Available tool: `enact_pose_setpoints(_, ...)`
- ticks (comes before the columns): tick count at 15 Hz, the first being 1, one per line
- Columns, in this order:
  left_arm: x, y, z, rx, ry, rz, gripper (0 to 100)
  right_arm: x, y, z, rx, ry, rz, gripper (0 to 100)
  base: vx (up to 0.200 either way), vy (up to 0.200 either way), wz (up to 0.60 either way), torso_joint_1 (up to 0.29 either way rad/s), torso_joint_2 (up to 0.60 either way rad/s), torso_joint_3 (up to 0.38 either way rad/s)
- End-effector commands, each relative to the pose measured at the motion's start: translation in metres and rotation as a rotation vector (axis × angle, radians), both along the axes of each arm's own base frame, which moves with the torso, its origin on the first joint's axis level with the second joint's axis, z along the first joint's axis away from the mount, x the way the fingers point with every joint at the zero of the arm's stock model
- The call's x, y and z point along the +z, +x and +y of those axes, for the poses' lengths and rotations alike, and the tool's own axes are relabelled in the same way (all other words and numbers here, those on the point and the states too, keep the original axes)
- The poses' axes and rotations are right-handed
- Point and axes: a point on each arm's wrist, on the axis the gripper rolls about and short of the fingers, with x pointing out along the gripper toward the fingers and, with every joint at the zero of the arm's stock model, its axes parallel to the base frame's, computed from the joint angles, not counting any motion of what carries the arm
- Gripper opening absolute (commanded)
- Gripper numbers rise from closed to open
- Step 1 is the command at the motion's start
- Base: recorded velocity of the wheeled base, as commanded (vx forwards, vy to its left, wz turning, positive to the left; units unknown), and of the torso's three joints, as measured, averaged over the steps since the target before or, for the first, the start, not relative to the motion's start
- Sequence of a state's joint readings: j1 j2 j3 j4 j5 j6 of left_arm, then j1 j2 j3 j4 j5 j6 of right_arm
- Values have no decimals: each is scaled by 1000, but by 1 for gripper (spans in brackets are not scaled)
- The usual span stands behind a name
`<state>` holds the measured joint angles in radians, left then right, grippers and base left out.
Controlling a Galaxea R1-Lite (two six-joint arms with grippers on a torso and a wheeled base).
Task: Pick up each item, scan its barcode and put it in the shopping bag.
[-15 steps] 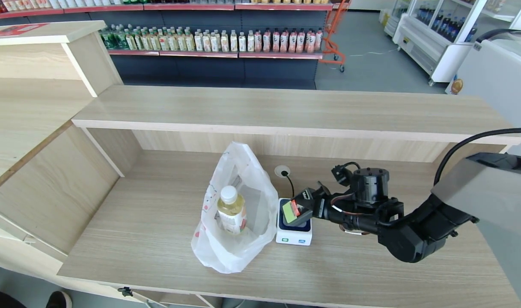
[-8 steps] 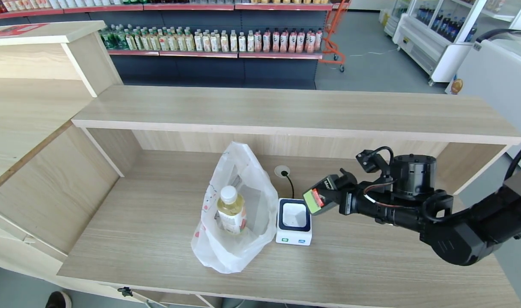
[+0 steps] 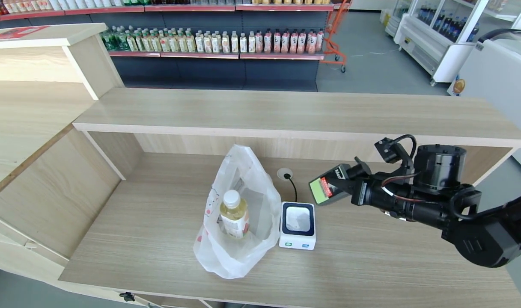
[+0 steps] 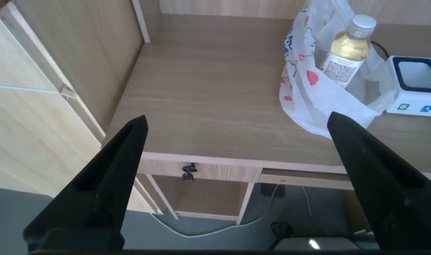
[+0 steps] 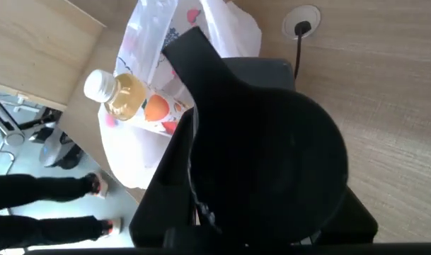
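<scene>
Clearly we have the right gripper [image 3: 339,185] clamped on the small pump bottle, held in the air just right of the scanner [image 3: 297,224], and since it looks light, stiff and smooth-sided we judge a firm hold across its flat faces best.

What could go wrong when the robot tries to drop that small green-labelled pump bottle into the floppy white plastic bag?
1. The thin white plastic bag stands slack and unsupported; the small dark pump bottle with a green and red label, held in the right gripper, might catch the rim and fall outside.
2. The clear bottle of yellow drink already in the bag could be knocked over.
3. The arm may clip the white cube scanner beside the bag.
</scene>
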<state>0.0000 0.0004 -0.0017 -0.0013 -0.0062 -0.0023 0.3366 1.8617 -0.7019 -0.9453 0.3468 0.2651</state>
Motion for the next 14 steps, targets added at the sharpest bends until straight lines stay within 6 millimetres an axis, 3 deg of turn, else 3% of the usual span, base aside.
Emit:
enact_pose_setpoints(1, 0, 0, 0, 0, -4, 0, 100, -13, 19, 8, 7, -11, 32, 0, 0, 0, 0, 0, 0, 0)
enact_pose_setpoints(5, 0, 0, 0, 0, -4, 0, 100, -21, 50, 38, 56, -32, 35, 0, 0, 0, 0, 0, 0, 0)
enact_pose_setpoints(10, 0, 0, 0, 0, -4, 0, 100, -65, 76, 57, 150, -278, -106, 0, 0, 0, 0, 0, 0, 0)
enact_pose_setpoints(14, 0, 0, 0, 0, -4, 0, 100, -84, 101, 76, 176, -321, -168, 0, 0, 0, 0, 0, 0, 0)
